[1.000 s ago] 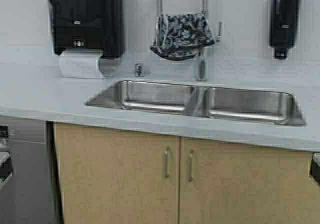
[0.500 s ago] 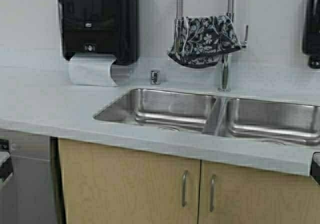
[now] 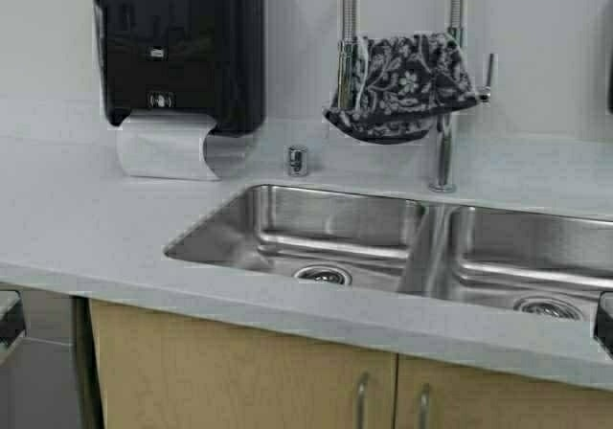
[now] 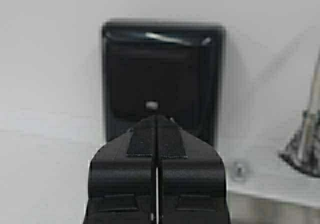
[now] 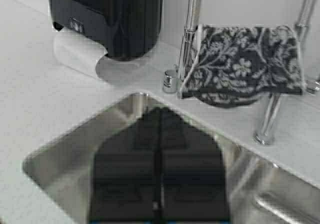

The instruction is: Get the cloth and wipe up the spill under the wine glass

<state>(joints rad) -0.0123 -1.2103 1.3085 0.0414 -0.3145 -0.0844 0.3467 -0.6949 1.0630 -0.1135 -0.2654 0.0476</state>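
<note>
Base driven closer to the sink; cloth not yet reached.

Since a second ago the whole scene has been enlarged and shifted, so the robot has moved, not the things. The cloth is draped over the faucet, ahead of and above the right gripper, which is closed and empty, as is the left gripper. No wine glass is seen.

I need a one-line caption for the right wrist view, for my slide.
Shut right gripper above the steel sink, facing the floral cloth draped over the faucet.
</note>
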